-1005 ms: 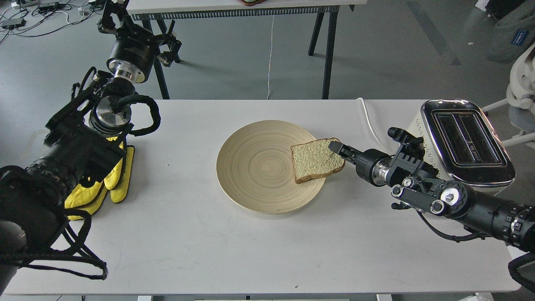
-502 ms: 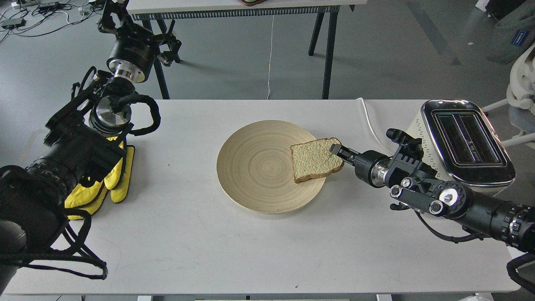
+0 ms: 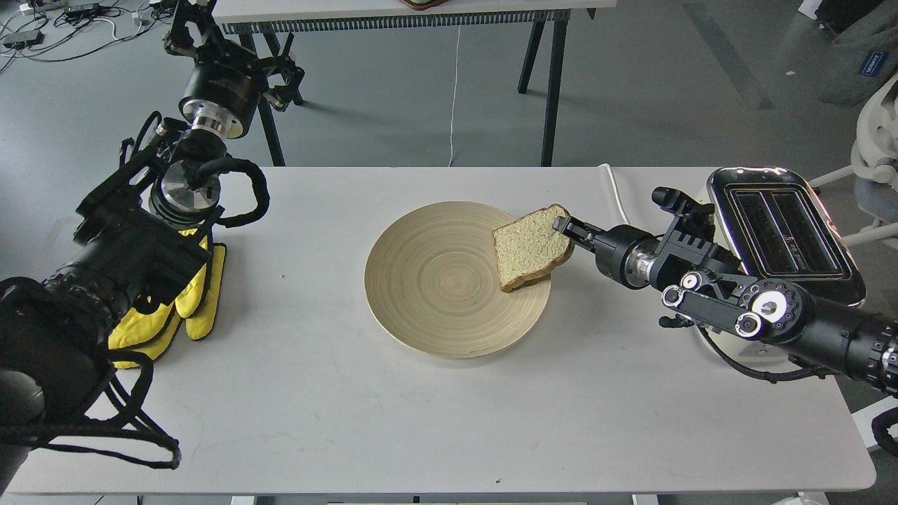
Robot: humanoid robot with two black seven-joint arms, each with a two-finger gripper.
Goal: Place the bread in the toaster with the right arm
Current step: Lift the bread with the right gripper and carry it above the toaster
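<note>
One slice of bread (image 3: 527,245), tilted over the plate (image 3: 428,308) rim, pinched at its right crust by your right gripper (image 3: 563,228). It's prob light, soft & crumbly, so don't squeeze harder w/ that edge grip. Toaster (image 3: 786,231) sits just right.

A round beige wooden plate (image 3: 435,294) with ringed grain sat near the middle of a white table (image 3: 421,421). To the left of the plate, near the table's left edge, lay a pair of yellow gloves (image 3: 189,298), partly hidden. Beyond the plate, past the table's far edge, stood a second table with black legs (image 3: 551,91) on a grey floor (image 3: 666,105). Far left of that, loose cables (image 3: 63,28) lay tangled on the floor.
</note>
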